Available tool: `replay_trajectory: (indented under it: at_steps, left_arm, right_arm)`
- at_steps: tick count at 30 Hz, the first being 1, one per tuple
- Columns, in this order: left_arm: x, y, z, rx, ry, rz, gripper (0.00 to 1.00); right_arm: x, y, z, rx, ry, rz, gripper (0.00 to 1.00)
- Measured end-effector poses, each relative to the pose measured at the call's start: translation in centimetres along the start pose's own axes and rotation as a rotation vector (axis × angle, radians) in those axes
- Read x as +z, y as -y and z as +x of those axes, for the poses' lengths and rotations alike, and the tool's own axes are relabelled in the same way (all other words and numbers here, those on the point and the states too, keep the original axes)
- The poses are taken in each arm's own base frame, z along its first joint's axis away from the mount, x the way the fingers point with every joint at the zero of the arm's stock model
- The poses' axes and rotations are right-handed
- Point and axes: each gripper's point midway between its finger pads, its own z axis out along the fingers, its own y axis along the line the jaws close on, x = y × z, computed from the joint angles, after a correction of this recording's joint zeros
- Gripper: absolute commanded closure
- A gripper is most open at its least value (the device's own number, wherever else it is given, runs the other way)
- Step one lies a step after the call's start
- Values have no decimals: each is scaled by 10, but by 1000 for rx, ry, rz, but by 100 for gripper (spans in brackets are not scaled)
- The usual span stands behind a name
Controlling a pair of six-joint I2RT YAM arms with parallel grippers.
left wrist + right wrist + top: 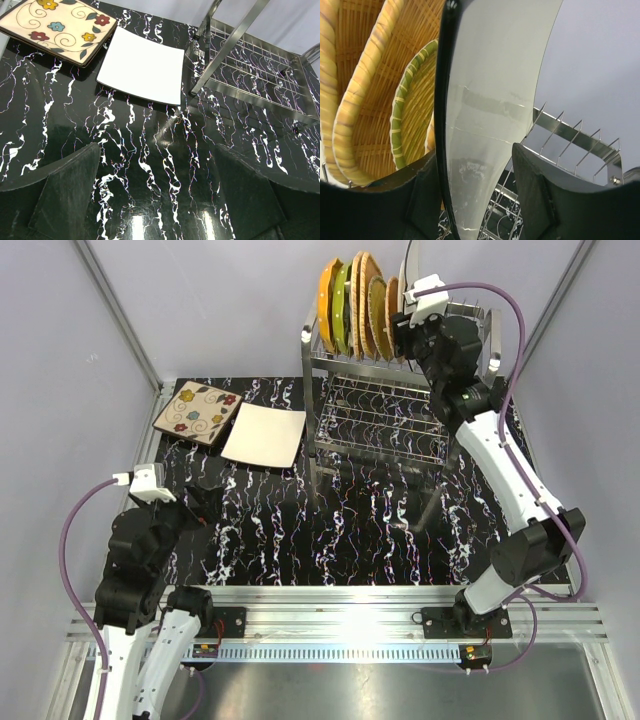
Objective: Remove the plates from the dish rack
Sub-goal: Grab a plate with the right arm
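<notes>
Table: rack, floral plate, white plate

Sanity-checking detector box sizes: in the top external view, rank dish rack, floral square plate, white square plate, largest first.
1. dish rack, clearly largest.
2. floral square plate and white square plate: look about alike, so unranked.

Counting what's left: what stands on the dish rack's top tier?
An orange plate, a green plate and wicker plates stand on edge; the right tool straddles a dark-rimmed plate. Overlap hides the exact wicker count.

White arm links, black joints, purple cables, matte black fingers
</notes>
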Motion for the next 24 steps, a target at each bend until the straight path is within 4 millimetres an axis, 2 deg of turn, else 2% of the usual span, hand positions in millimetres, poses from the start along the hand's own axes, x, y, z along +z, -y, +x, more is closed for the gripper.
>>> replay_trajectory:
  at_steps: [10, 14, 17, 18, 24]
  left_arm:
    - [2, 0, 1, 0, -7, -2, 1]
    - [3, 0, 2, 0, -12, -3, 1]
    - [3, 0, 1, 0, -10, -3, 1]
    - [3, 0, 1, 0, -10, -3, 1]
    - [4, 0, 1, 0, -8, -2, 1]
  right_arm:
    - [13, 1, 1, -18, 42, 13, 51]
    - [16, -3, 2, -21, 54, -2, 66]
    - [17, 0, 2, -18, 66, 23, 85]
    - [17, 4, 2, -12, 67, 47, 99]
    - [18, 18, 6, -19, 67, 86, 100]
